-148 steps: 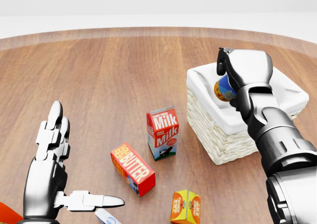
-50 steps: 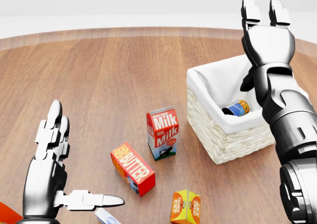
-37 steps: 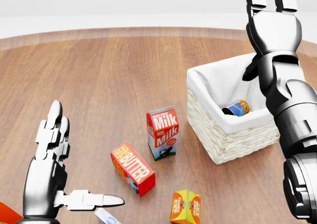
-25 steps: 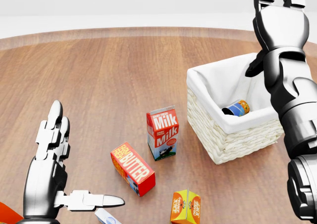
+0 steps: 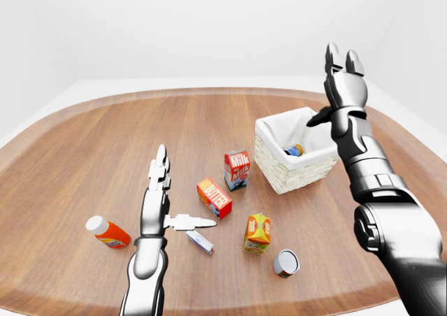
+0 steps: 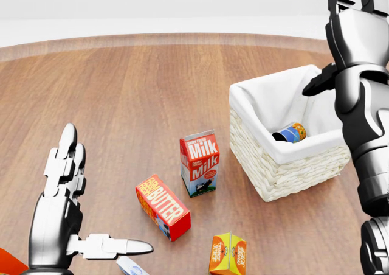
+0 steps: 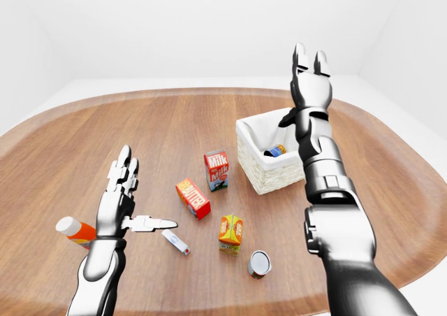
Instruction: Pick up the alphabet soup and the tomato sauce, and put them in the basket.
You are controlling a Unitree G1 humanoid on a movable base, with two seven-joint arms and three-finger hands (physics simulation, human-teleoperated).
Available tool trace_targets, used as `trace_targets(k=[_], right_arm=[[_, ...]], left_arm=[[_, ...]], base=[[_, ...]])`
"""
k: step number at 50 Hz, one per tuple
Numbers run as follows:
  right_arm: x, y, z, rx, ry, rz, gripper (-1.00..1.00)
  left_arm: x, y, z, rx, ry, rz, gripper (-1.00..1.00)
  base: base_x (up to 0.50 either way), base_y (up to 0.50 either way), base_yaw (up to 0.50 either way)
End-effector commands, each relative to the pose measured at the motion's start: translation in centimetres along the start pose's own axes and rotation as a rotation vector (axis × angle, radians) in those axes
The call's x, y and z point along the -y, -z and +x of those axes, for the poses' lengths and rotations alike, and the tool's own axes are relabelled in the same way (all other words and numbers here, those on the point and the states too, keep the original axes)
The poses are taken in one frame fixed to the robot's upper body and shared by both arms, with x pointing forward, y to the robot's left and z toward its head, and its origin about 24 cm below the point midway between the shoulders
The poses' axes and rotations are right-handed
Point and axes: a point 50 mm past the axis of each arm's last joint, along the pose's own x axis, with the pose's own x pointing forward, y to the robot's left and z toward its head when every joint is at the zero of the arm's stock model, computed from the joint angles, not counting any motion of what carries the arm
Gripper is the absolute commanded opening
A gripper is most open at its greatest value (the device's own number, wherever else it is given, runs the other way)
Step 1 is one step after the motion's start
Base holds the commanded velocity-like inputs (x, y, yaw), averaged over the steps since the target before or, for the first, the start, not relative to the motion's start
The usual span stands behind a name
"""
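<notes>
A can with a blue and orange label, seemingly the alphabet soup, lies on its side inside the white-lined wicker basket. A second can with a red label, seemingly the tomato sauce, stands on the wooden table near the bottom of the left-eye view. My right hand is raised high above the basket's right side, fingers straight and open, holding nothing. At the lower left my left hand hovers over the table, open, thumb pointing right.
A milk carton, a red butter box and an orange juice box lie between my left hand and the basket. An orange bottle and a small white-blue box lie beside the left hand.
Three seconds ago my right hand held the blue-orange can over the basket. The can now lies in the basket, and the open hand keeps moving right. The left hand has not moved.
</notes>
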Motion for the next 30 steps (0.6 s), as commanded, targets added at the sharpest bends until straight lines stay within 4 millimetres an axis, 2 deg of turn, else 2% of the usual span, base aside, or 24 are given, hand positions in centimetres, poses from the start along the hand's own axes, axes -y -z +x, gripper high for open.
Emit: trace_targets(k=[1, 7, 20, 30], right_arm=[[0.8, 0.6, -1.0, 0.009, 0.017, 0.089, 1.00], [1.1, 0.9, -1.5, 0.013, 0.023, 0.124, 1.00], [1.1, 1.2, -4.3, 0.047, 0.009, 0.269, 1.00], [0.8, 1.7, -6.5, 0.053, 0.016, 0.312, 1.00]], left_arm=[[0.0, 0.1, 0.0, -0.006, 0.000, -0.002, 1.00], [0.0, 0.1, 0.0, -0.006, 0.000, -0.002, 1.00], [-0.1, 0.1, 0.1, -0.004, -0.005, -0.006, 1.00], [-0.1, 0.2, 0.1, -0.005, -0.005, -0.006, 1.00]], base=[[0.00, 0.00, 0.00], [0.00, 0.00, 0.00], [0.00, 0.00, 0.00], [0.00, 0.00, 0.00]])
